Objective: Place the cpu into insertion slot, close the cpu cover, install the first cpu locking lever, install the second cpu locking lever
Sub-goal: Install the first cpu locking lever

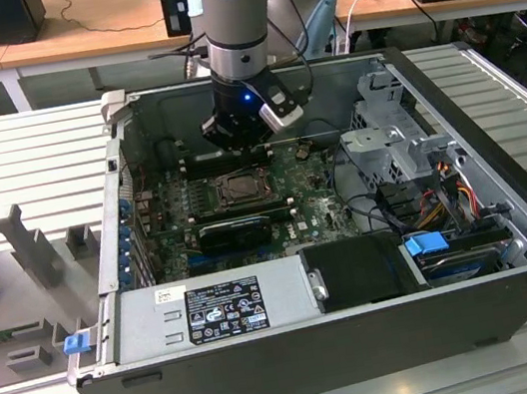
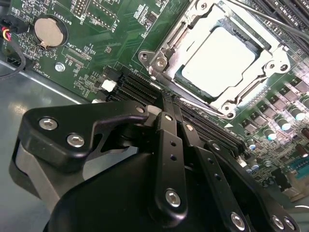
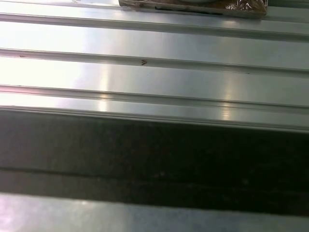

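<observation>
Second wrist view gives me the cpu [image 2: 218, 57] seated flat in the insertion slot [image 2: 189, 81], pale square showing through the cut-out of the cpu cover [image 2: 277, 53], which lies down over it. A thin lever rod [image 2: 207, 107] runs along the cover's near edge; I can't tell whether it's latched. Gripper [image 2: 164, 100] sits just off that edge of the socket, black fingers [image 2: 169, 145] pressed together with nothing between them. Green motherboard [image 2: 111, 34] surrounds the socket, coin battery [image 2: 47, 32] off toward its corner. Exterior view: gripper [image 1: 239, 143] hangs over the socket's far edge, inside the open computer case [image 1: 369, 341], near the middle of the board, on the slatted metal table [image 1: 24, 156].
</observation>
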Action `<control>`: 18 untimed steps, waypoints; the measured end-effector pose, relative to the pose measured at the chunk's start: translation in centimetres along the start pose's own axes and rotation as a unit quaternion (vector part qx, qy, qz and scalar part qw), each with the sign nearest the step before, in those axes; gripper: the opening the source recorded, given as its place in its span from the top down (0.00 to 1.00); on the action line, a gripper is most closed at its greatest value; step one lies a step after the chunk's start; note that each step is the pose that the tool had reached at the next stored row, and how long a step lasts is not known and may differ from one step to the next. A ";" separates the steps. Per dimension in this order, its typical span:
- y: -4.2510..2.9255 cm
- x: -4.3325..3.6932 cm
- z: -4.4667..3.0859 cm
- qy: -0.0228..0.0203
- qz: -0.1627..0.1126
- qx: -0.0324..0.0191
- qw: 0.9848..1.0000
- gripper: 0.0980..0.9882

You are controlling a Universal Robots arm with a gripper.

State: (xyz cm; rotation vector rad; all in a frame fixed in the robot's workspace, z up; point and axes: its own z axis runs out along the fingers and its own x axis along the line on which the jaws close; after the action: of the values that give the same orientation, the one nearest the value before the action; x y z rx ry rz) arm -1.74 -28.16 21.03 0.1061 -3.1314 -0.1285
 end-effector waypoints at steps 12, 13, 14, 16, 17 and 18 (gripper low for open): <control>-0.01 -0.01 -0.06 0.000 0.000 0.000 1.000 0.99; -0.01 -0.01 -0.06 0.000 0.000 0.000 1.000 0.99; -0.01 -0.01 -0.06 0.000 0.000 0.000 1.000 0.99; -0.01 -0.04 -0.05 0.000 0.000 0.000 1.000 0.99; -0.02 -0.07 -0.02 0.000 0.000 0.000 1.000 0.99; -0.02 -0.09 0.00 0.000 0.000 0.000 1.000 0.99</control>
State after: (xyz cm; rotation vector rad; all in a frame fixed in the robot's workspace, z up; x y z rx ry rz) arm -1.66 -28.17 21.03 0.1065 -3.1318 -0.1287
